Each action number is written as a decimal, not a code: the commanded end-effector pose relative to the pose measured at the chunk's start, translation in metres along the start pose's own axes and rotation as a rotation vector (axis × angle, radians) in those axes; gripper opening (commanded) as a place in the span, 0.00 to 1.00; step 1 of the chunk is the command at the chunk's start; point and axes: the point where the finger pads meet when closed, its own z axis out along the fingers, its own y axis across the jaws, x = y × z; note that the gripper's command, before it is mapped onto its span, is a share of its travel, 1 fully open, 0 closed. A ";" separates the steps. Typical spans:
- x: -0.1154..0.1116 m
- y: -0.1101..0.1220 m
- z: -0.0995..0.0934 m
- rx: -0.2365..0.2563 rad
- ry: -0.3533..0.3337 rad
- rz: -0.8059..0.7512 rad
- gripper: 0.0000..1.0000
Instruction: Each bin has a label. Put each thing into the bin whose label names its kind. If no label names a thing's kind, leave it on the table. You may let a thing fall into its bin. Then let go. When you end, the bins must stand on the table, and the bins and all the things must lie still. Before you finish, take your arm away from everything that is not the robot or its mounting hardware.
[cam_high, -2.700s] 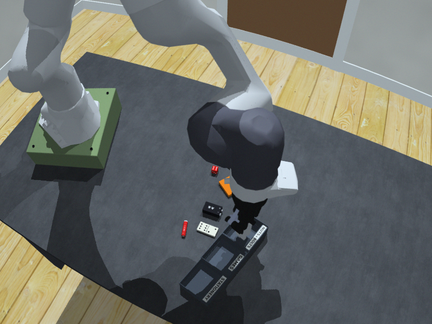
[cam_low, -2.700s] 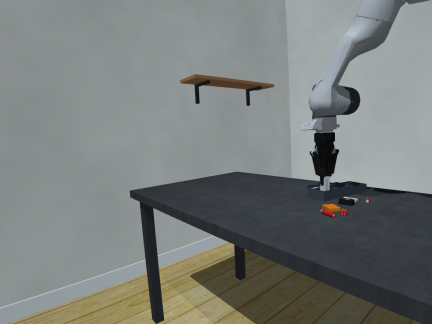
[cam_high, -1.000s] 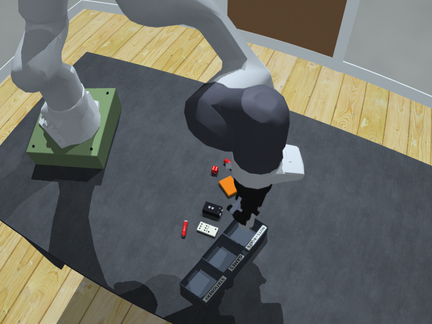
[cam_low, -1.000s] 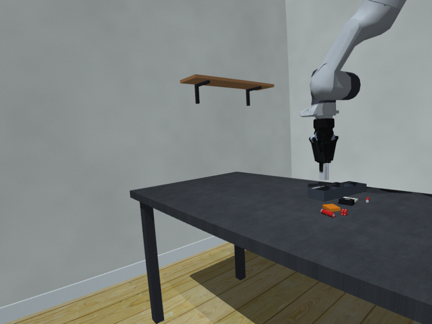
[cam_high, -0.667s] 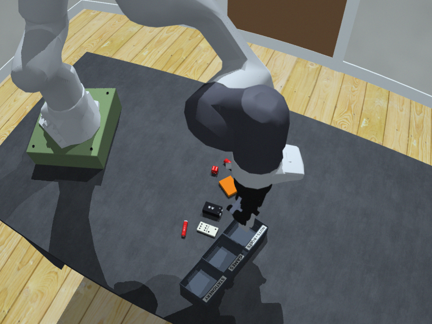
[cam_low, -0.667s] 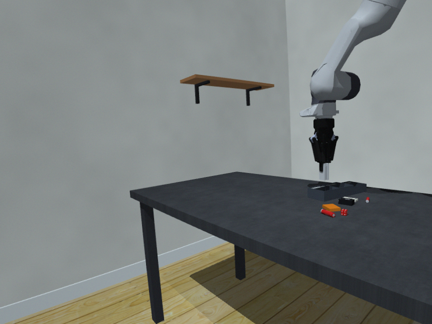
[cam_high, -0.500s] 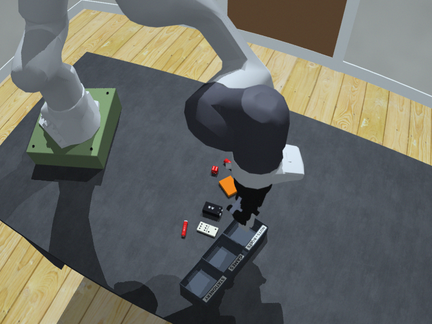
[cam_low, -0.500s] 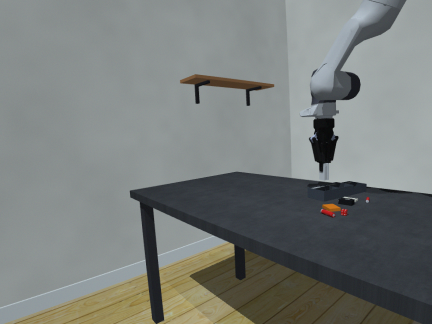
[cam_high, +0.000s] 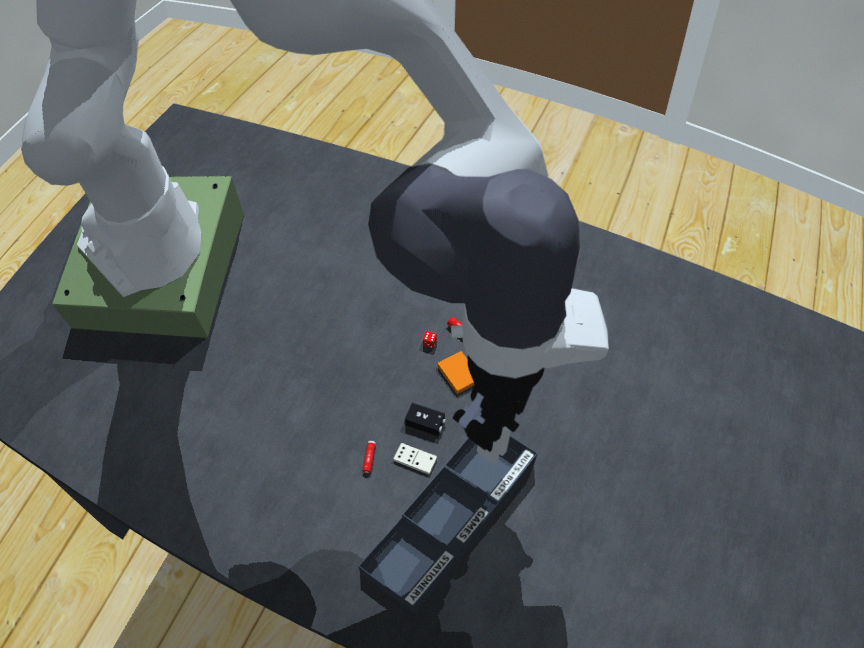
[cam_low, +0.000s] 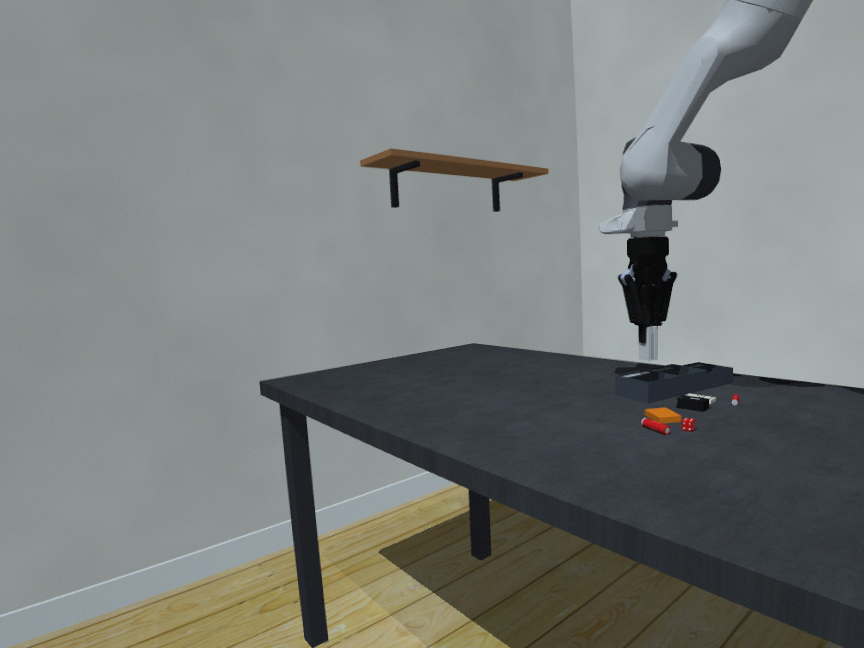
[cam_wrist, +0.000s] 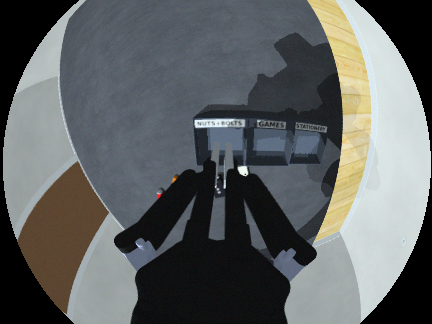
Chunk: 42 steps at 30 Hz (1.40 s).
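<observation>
My gripper (cam_high: 495, 450) (cam_low: 648, 351) (cam_wrist: 222, 151) is slightly open with nothing visible between its fingertips, above the NUTS+BOLTS compartment of the dark bin block (cam_high: 383, 588) (cam_low: 631, 388) (cam_wrist: 200, 145). My fingers partly hide that compartment. The GAMES label (cam_high: 472, 525) (cam_wrist: 271, 124) and STATIONERY label (cam_high: 429, 578) (cam_wrist: 311, 127) mark compartments with bare floors. On the table lie a white domino (cam_high: 414, 458) (cam_wrist: 243, 171), a black battery (cam_high: 424, 418) (cam_low: 693, 402), a red die (cam_high: 429, 340) (cam_low: 688, 424), an orange block (cam_high: 455, 372) (cam_low: 662, 415) and two red cylinders (cam_high: 369, 457) (cam_low: 655, 426).
The domino lies close to the bin block's side, with the black battery near it. The green arm base (cam_high: 216, 258) stands at the left in the top view. A wooden shelf (cam_low: 453, 162) hangs on the wall. The table's edge (cam_low: 390, 447) shows in the exterior view.
</observation>
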 end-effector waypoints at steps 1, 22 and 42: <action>-0.002 0.001 0.001 -0.003 -0.005 0.002 0.05; -0.002 0.001 -0.116 -0.003 -0.005 0.002 0.05; -0.002 0.001 -0.117 -0.003 -0.005 0.002 0.05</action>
